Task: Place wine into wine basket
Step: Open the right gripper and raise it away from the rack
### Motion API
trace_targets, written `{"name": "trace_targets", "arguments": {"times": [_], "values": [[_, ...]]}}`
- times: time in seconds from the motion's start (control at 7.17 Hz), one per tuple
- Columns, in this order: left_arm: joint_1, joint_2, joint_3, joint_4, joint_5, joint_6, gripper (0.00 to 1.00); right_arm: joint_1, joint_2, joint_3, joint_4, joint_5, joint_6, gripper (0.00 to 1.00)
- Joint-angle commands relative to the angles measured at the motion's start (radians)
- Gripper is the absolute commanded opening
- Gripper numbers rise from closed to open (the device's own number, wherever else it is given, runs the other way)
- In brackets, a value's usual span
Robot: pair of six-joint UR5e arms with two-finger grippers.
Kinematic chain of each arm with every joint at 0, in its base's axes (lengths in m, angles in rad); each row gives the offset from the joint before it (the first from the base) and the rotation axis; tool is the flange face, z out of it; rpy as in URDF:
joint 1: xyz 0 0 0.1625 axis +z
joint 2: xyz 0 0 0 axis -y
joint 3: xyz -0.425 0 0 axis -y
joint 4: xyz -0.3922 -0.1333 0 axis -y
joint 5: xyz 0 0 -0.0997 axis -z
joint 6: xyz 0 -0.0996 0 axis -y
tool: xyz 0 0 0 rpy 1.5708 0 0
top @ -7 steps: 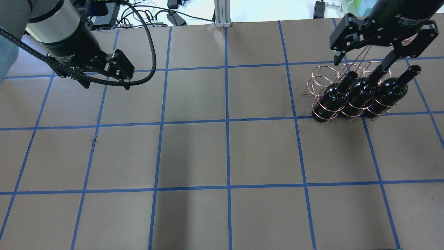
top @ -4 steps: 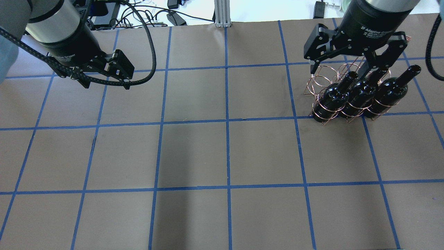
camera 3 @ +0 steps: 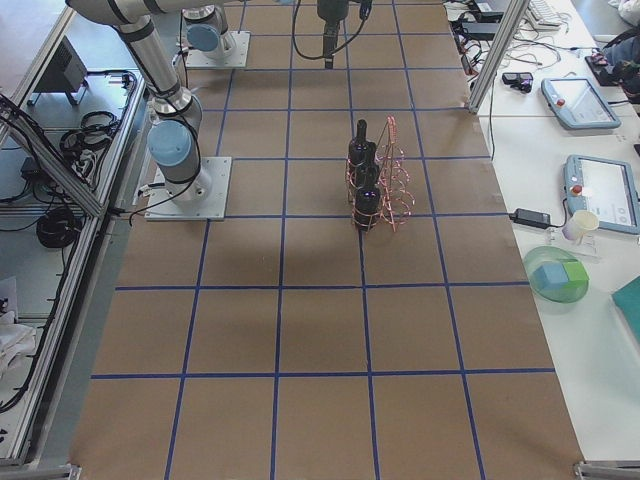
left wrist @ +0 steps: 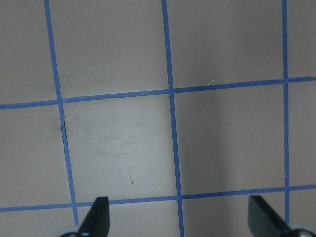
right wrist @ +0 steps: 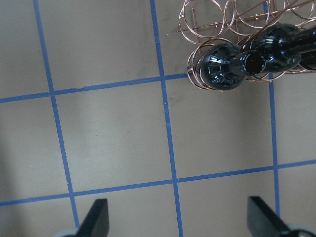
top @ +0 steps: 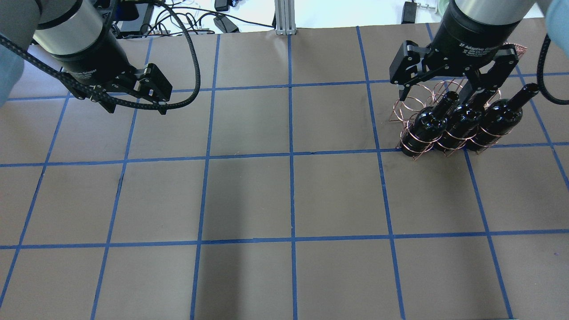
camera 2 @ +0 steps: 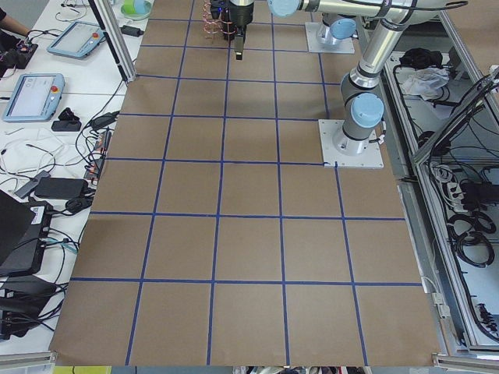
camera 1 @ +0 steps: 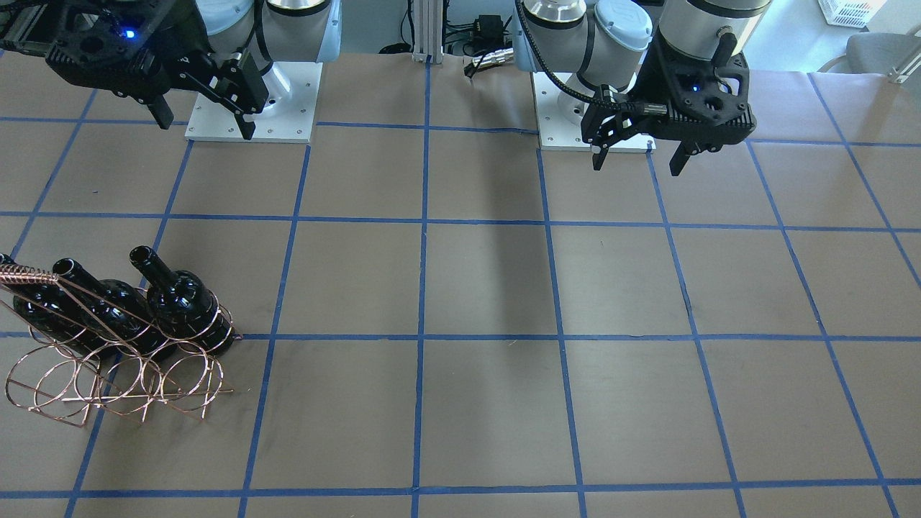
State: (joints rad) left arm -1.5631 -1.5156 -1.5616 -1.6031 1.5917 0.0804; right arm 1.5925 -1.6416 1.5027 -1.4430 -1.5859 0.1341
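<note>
Three wine bottles [top: 462,122] already sit in the wine basket [top: 411,100], toward 2 o'clock on the surface [top: 284,200]. I judge the job now needs no retreat: I am already high up, clear of necks and handle. My right end effector [camera 1: 206,122] hangs high beside them, pointing down, spread and empty. My left end effector [camera 1: 636,167], also spread, hovers near 10 o'clock.
</note>
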Motion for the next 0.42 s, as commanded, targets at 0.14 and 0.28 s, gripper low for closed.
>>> {"name": "trace_targets", "arguments": {"times": [0.14, 0.28], "values": [[0.000, 0.000, 0.000, -0.001, 0.001, -0.001, 1.00, 0.000, -0.006, 0.001, 0.001, 0.006, -0.021, 1.00], [0.000, 0.000, 0.000, -0.001, 0.001, 0.001, 1.00, 0.000, -0.006, 0.001, -0.001, 0.007, -0.021, 1.00]]}}
